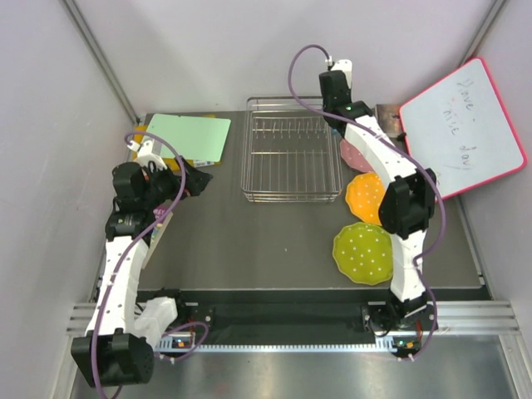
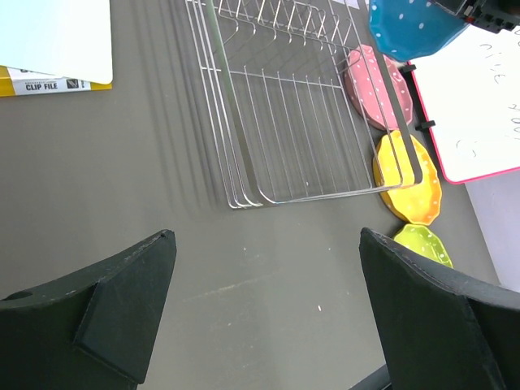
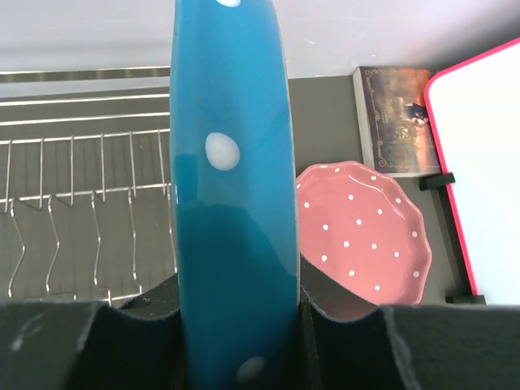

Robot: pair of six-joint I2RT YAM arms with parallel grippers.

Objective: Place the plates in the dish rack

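The right hand point(image 3: 240, 302) grips the blue plate point(image 3: 231, 162) on edge over the far right corner of the dish rack point(image 1: 291, 198), the pink plate point(image 3: 361, 231), orange plate point(image 1: 364, 195) and yellow-green plate point(image 1: 363, 252) lie along its right side, and the left hand point(image 2: 266, 260) hangs wide open and empty to its left.

Robot test booth in a lab
A dark table point(image 1: 249, 241) is boxed in by plain white panels point(image 1: 249, 41); a left arm point(image 1: 125, 258) and a right arm point(image 1: 399, 249) are bolted by a metal rail point(image 1: 474, 314) at the near edge, and a whiteboard point(image 1: 465, 125) is propped far right.
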